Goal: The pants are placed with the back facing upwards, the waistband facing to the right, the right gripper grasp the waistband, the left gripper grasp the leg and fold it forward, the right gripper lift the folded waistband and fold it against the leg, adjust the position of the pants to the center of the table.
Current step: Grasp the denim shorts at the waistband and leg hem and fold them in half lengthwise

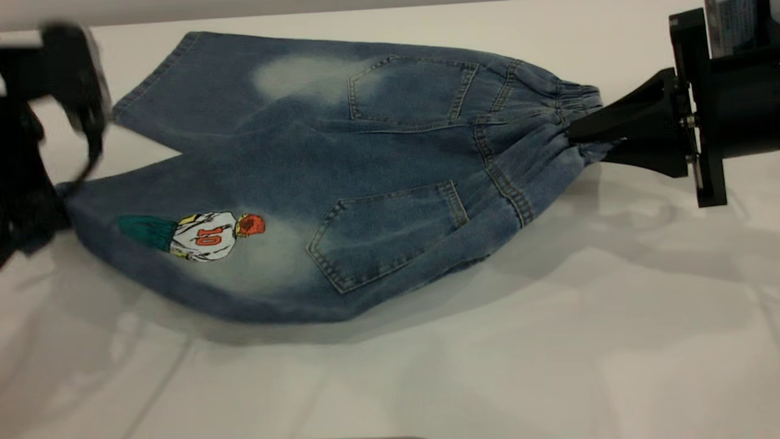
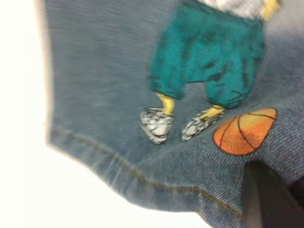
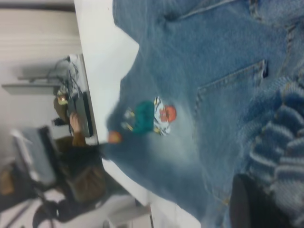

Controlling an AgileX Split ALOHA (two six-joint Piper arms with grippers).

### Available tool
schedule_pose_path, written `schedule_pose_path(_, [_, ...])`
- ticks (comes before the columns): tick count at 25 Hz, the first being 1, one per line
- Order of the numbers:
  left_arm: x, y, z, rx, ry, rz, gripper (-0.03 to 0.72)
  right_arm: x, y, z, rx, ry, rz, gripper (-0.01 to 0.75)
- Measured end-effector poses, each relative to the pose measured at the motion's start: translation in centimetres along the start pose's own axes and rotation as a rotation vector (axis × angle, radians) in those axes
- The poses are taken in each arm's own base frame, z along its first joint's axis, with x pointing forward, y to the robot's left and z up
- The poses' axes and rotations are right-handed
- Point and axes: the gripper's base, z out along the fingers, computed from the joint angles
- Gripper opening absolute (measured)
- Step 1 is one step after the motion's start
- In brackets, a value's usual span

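Note:
The pants (image 1: 365, 158) hang back side up between both grippers, the near leg and waistband end raised off the table (image 1: 548, 341), with a shadow beneath. My right gripper (image 1: 576, 128) is shut on the ruched waistband (image 1: 573, 97) at the right; the same waistband (image 3: 280, 137) bunches beside a dark finger (image 3: 251, 204). At the left, my left gripper (image 1: 64, 192) is shut on the hem of the near leg, the one with the basketball-player print (image 1: 201, 236). In the left wrist view, a dark finger (image 2: 266, 199) presses the denim just past the orange ball (image 2: 244, 130). The far leg (image 1: 183, 79) lies flat.
White tabletop spreads in front of the pants and to the right. The table's far edge (image 1: 244, 12) runs just behind the far leg. Beyond the table's left end, the right wrist view shows a seated person (image 3: 76, 142) and cabled equipment (image 3: 71, 90).

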Motion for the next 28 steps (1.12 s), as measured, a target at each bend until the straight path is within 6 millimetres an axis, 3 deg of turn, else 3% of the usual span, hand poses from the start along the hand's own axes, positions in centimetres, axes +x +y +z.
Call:
schedule_pose_path(6, [-0.1, 0.4, -2.9, -0.068, -0.055, -0.120, 0.024, 1.0, 1.2, -0.7, 0.010, 0.065, -0.001, 0.041])
schedule_pose_path(13, [2.3, -2.6, -4.7, -0.062, -0.064, -0.174, 0.034, 5.6, 2.7, -2.8, 0.018, 0.078, 0.041, 0.041])
schedule_pose_path(16, [2.3, -2.7, -6.4, -0.115, -0.121, -0.192, 0.037, 7.3, 3.7, -3.7, 0.012, 0.057, 0.076, 0.041])
schedule_pose_path(23, [0.0, 0.4, -9.0, -0.272, -0.279, -0.187, 0.042, 7.0, 6.6, -5.0, -0.071, -0.073, 0.252, 0.040])
schedule_pose_path(28, [-2.8, 3.7, -6.8, -0.287, -0.306, -0.185, 0.049, 6.2, 5.6, -5.0, 0.034, -0.148, 0.383, 0.040])
